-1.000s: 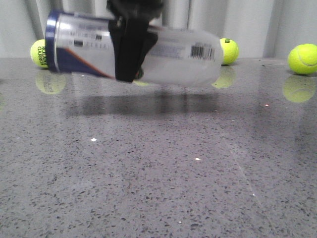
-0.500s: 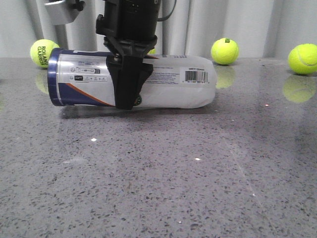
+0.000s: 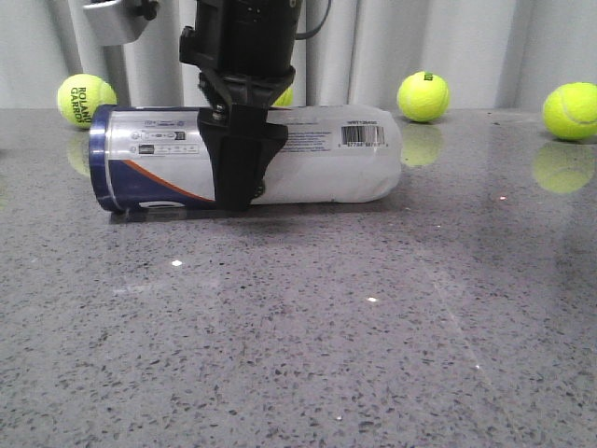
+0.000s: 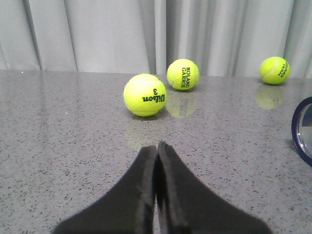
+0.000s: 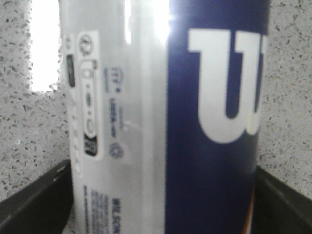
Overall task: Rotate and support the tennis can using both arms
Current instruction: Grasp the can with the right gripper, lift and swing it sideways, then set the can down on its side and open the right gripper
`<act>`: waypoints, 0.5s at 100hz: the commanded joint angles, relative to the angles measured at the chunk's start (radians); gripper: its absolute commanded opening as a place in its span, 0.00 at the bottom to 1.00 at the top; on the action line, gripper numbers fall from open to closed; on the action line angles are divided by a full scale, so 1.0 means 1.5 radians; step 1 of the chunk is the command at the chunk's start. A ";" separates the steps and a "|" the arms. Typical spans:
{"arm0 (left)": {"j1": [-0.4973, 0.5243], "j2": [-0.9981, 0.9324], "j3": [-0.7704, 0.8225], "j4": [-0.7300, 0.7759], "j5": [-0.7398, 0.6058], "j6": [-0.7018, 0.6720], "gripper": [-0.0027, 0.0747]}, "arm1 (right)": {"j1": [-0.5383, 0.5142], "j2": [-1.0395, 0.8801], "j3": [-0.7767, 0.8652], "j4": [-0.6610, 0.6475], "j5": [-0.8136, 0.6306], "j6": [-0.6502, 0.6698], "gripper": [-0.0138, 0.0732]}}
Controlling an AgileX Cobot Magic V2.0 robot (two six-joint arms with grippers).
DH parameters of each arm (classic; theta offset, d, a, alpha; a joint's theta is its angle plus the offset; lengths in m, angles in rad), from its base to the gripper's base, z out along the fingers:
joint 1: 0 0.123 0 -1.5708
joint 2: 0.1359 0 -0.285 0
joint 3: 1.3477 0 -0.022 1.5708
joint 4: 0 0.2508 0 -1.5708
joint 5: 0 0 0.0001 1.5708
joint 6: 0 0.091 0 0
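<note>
Tennis can (image 3: 317, 168) lay on its side on the grey stone table (image 3: 298, 327), right gripper (image 3: 241, 191) clamped around its middle from above, left gripper (image 4: 156, 153) pressed closed on nothing, three yellow balls at its 12 o'clock, can's navy rim at 3 o'clock.

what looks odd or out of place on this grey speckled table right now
The clear-plastic tennis can with the white and navy label lies on its side on the grey speckled table, clamped by the right gripper. The yellow tennis balls sit loose outside it. The left gripper is shut on nothing.
</note>
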State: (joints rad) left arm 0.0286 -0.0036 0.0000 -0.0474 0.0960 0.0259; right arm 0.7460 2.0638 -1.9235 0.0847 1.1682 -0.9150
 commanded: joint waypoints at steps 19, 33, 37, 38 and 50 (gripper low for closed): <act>-0.001 -0.023 0.030 -0.006 -0.052 -0.008 0.01 | -0.001 -0.060 -0.021 -0.001 0.014 -0.006 0.90; -0.001 -0.023 0.030 -0.006 -0.052 -0.008 0.01 | -0.001 -0.083 -0.022 -0.002 0.021 -0.005 0.90; -0.001 -0.023 0.030 -0.006 -0.052 -0.008 0.01 | -0.001 -0.091 -0.023 -0.002 0.025 -0.005 0.90; -0.001 -0.023 0.030 -0.006 -0.052 -0.008 0.01 | -0.001 -0.092 -0.024 -0.002 0.025 -0.005 0.90; -0.001 -0.023 0.030 -0.006 -0.052 -0.008 0.01 | -0.001 -0.112 -0.029 -0.002 0.056 0.002 0.90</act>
State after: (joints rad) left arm 0.0286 -0.0036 0.0000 -0.0474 0.0960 0.0259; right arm 0.7460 1.9812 -1.9298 0.0847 1.2271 -0.9150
